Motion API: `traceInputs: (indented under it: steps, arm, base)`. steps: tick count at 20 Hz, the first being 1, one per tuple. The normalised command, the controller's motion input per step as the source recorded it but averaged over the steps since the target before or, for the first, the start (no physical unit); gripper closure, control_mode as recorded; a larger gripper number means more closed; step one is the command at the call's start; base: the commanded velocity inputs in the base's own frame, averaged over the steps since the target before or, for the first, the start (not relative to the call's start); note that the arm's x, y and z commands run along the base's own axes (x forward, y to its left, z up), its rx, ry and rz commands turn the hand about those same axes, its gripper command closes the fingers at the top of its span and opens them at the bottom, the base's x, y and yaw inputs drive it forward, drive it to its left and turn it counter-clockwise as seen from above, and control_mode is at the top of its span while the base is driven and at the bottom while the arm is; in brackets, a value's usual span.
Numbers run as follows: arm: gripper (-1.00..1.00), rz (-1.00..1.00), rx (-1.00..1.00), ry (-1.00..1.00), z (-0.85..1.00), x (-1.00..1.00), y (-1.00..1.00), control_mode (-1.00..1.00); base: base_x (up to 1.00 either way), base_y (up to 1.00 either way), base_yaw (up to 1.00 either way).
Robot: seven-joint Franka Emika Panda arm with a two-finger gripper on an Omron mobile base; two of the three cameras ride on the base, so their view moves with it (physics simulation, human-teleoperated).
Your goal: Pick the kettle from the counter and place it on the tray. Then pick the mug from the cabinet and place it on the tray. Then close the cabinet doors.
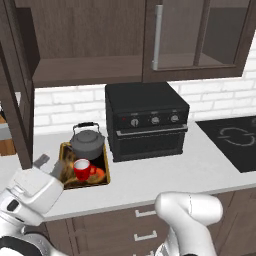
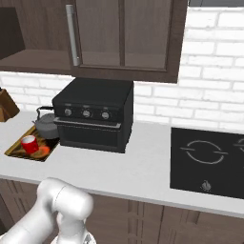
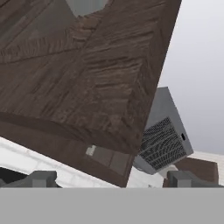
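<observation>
A pale counter (image 1: 165,175) runs beneath the dark cabinet (image 1: 85,30), carrying a black oven (image 1: 145,120). At its left the tray (image 1: 64,150) holds the kettle (image 1: 87,141) at the far end and the mug (image 1: 83,169) nearer. The gripper (image 3: 111,179) faces the cabinet's wood, fingers spread apart, holding nothing.

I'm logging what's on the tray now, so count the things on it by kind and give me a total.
Kettle: 1
Mug: 1
Total on the tray: 2
</observation>
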Motion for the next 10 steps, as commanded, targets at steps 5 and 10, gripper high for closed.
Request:
traceInputs:
  steps: [5,10]
  arm:
    - [-1.0,0.0,0.0,0.0,-0.14,0.01,0.36,-1.0]
    - [-1.0,0.0,0.0,0.0,-0.01,0.0,0.27,-1.0]
  base:
    - [0.0,0.0,0.0]
    - [0.0,0.0,0.0]
